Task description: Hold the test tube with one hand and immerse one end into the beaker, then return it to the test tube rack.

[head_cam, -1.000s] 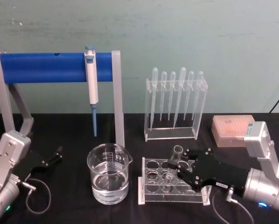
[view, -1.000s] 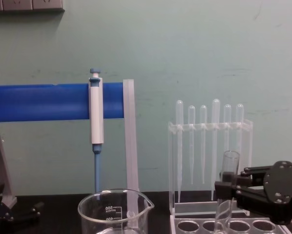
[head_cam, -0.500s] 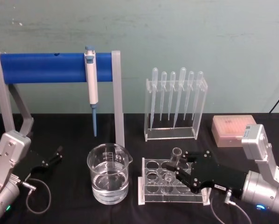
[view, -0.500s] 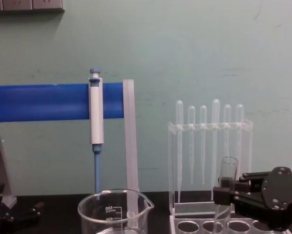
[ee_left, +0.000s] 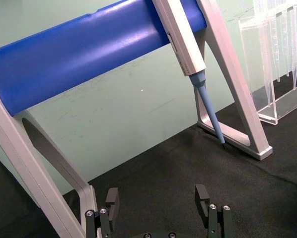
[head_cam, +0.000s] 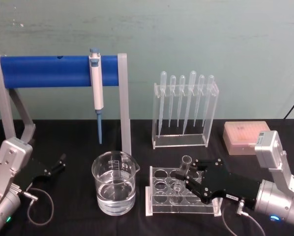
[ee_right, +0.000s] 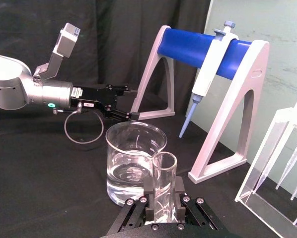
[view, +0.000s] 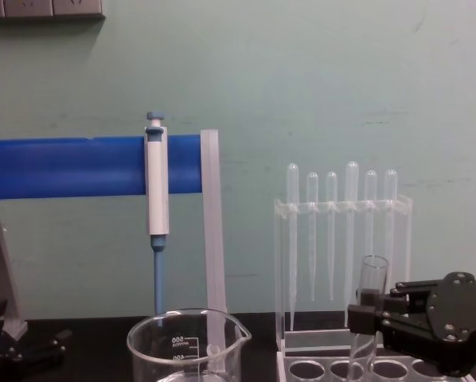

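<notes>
- Two grippers are seen in the head view: the right gripper (head_cam: 185,177), at lower right of the frame, is closed around the test tube (head_cam: 183,173), whose lower end stands in a hole of the clear tube rack (head_cam: 159,194); the left gripper (head_cam: 58,162) rests at lower left with its fingers parted, holding nothing. The beaker (head_cam: 114,182), partly filled with clear liquid, is placed just left of the rack at lower centre.
- In the chest view, the test tube (view: 368,301) is shown near upright at lower right, clamped by the right gripper (view: 364,315) above the rack (view: 357,369); the beaker (view: 187,345) is cut by the bottom edge, left of centre. Six pipettes (view: 341,227) are hung in a clear stand behind.
- In the left wrist view, the left gripper's fingers (ee_left: 201,198) are spread wide over black cloth at the bottom of the frame, below the blue bar (ee_left: 89,52) and the hanging pipettor (ee_left: 193,59).
- In the right wrist view, the test tube (ee_right: 163,186) is pinched between the finger pads at lower centre, the beaker (ee_right: 133,161) just behind it, and the left gripper (ee_right: 126,106) is seen beyond, at centre left.
</notes>
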Available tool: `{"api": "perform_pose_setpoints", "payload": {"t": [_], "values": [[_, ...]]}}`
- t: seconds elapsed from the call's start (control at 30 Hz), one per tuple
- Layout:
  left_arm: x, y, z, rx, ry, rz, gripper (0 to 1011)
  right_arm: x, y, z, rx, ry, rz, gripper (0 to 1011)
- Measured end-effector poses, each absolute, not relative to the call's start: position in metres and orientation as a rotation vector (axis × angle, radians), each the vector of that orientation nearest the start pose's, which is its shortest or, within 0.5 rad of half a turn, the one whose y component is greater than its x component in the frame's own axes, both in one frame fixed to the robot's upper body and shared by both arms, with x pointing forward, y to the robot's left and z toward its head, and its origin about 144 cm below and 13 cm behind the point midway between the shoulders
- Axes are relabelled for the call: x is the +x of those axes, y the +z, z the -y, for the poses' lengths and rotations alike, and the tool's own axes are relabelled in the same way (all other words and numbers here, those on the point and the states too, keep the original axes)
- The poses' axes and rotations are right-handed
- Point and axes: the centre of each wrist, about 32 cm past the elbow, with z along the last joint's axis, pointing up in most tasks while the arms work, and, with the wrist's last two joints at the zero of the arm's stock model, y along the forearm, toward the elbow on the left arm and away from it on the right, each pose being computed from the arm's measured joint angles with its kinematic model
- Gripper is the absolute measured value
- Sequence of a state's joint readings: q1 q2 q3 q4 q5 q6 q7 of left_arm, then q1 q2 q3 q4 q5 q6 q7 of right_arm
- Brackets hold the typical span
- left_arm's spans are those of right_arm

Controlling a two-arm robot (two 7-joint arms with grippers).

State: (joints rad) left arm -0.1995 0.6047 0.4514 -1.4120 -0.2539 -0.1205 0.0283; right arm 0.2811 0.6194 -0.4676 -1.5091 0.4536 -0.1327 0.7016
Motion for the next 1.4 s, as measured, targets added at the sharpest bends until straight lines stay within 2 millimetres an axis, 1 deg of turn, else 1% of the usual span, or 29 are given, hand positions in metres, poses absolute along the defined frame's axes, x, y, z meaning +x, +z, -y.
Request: {"api": "perform_pose_setpoints", "payload": {"t": [0.17,0.27,0.33,0.4,0.43,0.5,0.53,0.57,0.63,0.7,0.77,0.8,0.87,0.93,0.97,1.03,1.07,1.4], "values": [[0.489,1.14,-0.31,0.304,1.248,0.285,1000,0.507,1.192,0.292,-0.137,-0.509,0.193,224],[0.489,1.14,-0.31,0.304,1.248,0.285,1000,0.507,1.192,0.292,-0.137,-0.509,0.193,282],[0.489,1.14,-0.31,0.304,1.248,0.285,1000,0.507,1.192,0.292,-0.137,-0.509,0.193,369],[0.489,1.14,-0.31,0.305,1.248,0.285,1000,0.507,1.192,0.292,-0.137,-0.509,0.193,425],[0.489,1.14,-0.31,0.304,1.248,0.285,1000,0.507,1.192,0.292,-0.137,-0.509,0.193,425],[0.489,1.14,-0.31,0.304,1.248,0.285,1000,0.507,1.192,0.292,-0.137,-0.509,0.193,530],[0.489,1.14,-0.31,0.304,1.248,0.285,1000,0.507,1.192,0.292,-0.137,-0.509,0.193,541],[0.489,1.14,-0.31,0.305,1.248,0.285,1000,0.507,1.192,0.292,-0.137,-0.509,0.193,591],[0.489,1.14,-0.31,0.304,1.248,0.285,1000,0.507,1.192,0.292,-0.137,-0.509,0.193,628],[0.489,1.14,-0.31,0.305,1.248,0.285,1000,0.507,1.192,0.292,-0.137,-0.509,0.193,712],[0.489,1.14,-0.31,0.304,1.248,0.285,1000,0.507,1.192,0.292,-0.137,-0.509,0.193,768],[0.489,1.14,-0.31,0.304,1.248,0.285,1000,0.507,1.193,0.292,-0.136,-0.507,0.198,788],[0.489,1.14,-0.31,0.305,1.248,0.285,1000,0.507,1.198,0.291,-0.134,-0.5,0.225,862],[0.489,1.14,-0.31,0.304,1.248,0.285,1000,0.506,1.201,0.291,-0.132,-0.497,0.243,895],[0.489,1.14,-0.31,0.304,1.248,0.285,1000,0.505,1.205,0.29,-0.129,-0.497,0.262,944],[0.489,1.14,-0.31,0.304,1.248,0.285,1000,0.503,1.209,0.29,-0.125,-0.498,0.285,985],[0.489,1.14,-0.31,0.304,1.248,0.285,1000,0.503,1.21,0.291,-0.123,-0.5,0.293,1002],[0.489,1.14,-0.31,0.304,1.248,0.285,1000,0.496,1.22,0.294,-0.04,-0.531,0.369,1002]]}}
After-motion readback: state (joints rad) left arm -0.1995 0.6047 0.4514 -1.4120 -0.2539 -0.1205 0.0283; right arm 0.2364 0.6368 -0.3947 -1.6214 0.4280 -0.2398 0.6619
